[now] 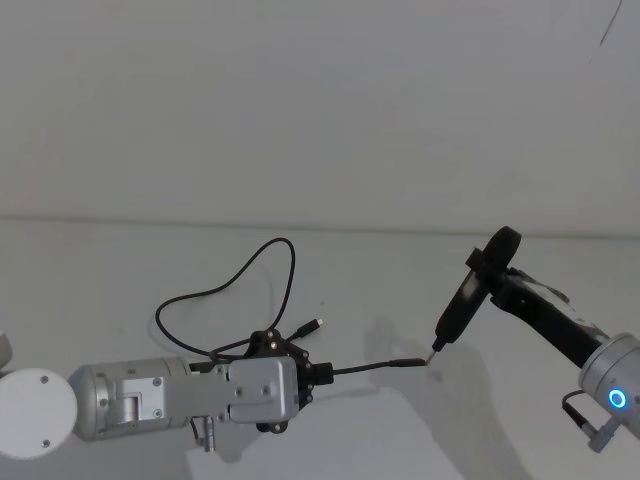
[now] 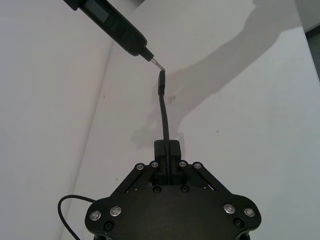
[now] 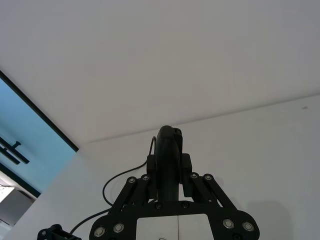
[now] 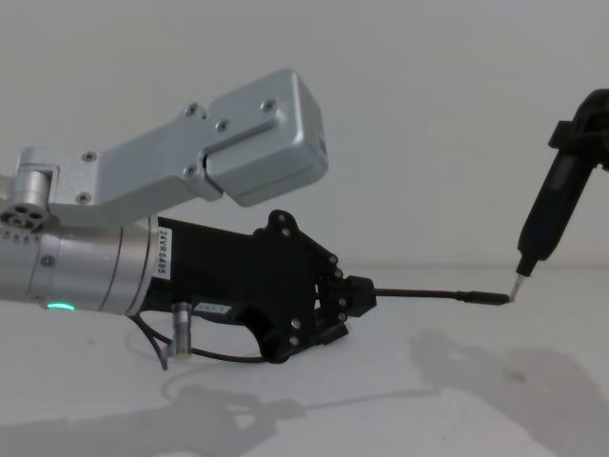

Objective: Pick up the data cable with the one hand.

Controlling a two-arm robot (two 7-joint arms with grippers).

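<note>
We see the left gripper (image 4: 354, 297) clamped on the data cable (image 1: 262, 262) near one plug (image 4: 483, 298) — that end juts out level above the table (image 1: 420, 420), meeting the pointed tool (image 4: 544, 225) clenched in the right gripper (image 3: 170, 167); the slack loops behind.

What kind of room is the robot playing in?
Probably a robot test lab: a bare white table against a plain white wall, one long thin black data cable, the left blocky black claw shut on it, and the right claw gripping a slim dark pointed tool.
</note>
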